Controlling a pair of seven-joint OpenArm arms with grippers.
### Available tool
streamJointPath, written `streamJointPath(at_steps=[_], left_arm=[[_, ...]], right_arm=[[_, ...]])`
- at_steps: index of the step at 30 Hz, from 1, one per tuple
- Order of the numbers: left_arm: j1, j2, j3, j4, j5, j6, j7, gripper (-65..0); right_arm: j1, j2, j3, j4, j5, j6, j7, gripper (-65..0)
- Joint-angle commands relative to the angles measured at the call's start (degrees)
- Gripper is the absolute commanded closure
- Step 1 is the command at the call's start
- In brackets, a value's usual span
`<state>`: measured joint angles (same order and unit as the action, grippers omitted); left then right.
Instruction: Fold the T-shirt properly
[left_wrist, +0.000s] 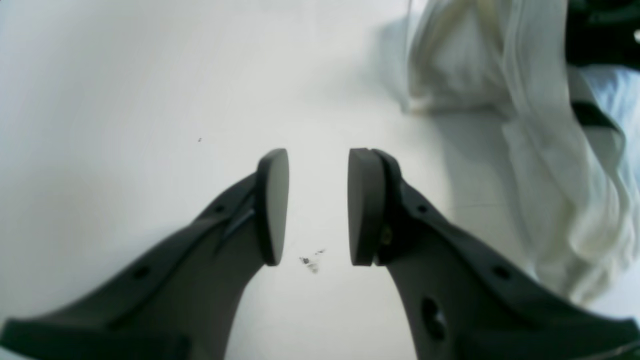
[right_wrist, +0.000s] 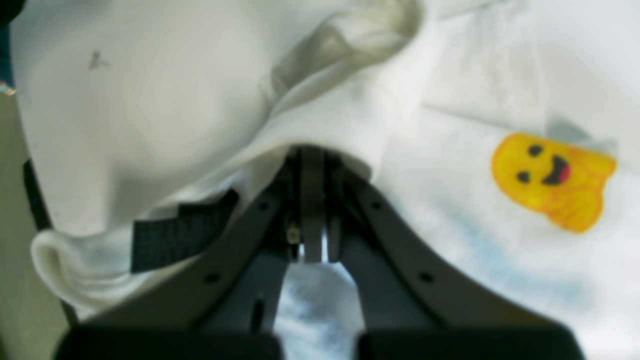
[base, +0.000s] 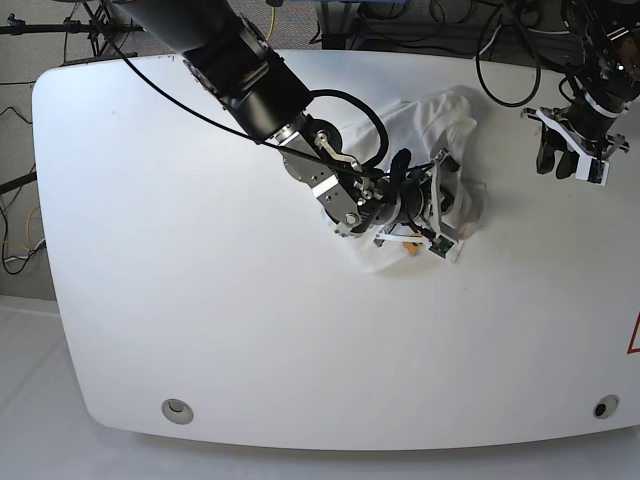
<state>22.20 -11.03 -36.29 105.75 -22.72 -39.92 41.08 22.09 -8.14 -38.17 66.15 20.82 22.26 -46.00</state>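
The large white cotton T-shirt (base: 430, 150) with its cartoon print lies bunched, not spread, toward the one o'clock part of the rounded white surface (base: 200, 300) in the base view. The right pincer (right_wrist: 312, 165) is clamped shut on a fold of that cloth, which drapes over its tips in the right wrist view; the grip looks meant to drag or lift a layer so the heap can be opened out. A yellow smiling cartoon figure (right_wrist: 552, 180) shows at three o'clock of those tips.

The left pincer (left_wrist: 317, 205) hangs over bare surface at the two o'clock edge, its pads parted and holding nothing, apart from the cloth. Dark cables (base: 500, 40) crowd the twelve o'clock rim. The right arm itself lies across the shirt, and judging by this, it would hamper any flattening.
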Motion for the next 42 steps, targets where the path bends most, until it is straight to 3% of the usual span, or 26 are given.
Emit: streamJointPath(at_steps=[1,15,28,42], left_arm=[[-0.1,-0.7,-0.4,0.9,-1.0,-0.1,-1.2,-18.3],[-0.1,-0.7,-0.2,0.9,-1.1,-0.1,-1.2,-18.3],[-0.1,-0.7,-0.3,0.9,-1.0,-0.1,-1.2,-18.3],[-0.1,-0.7,-0.3,0.8,-1.0,-0.1,-1.2,-18.4]], right_arm=[[1.4,-0.9,-0.5,1.1,1.2,0.0,1.4,-0.9],[1.8,-0.9,-3.1,2.8,11.1,-0.1,0.9,-0.9],[1.4,-0.9,-7.9,7.3,15.4,-0.1,-1.6,-0.8],[-2.0,-0.9,-13.5,7.2,15.4,-0.1,-1.5,-0.8]])
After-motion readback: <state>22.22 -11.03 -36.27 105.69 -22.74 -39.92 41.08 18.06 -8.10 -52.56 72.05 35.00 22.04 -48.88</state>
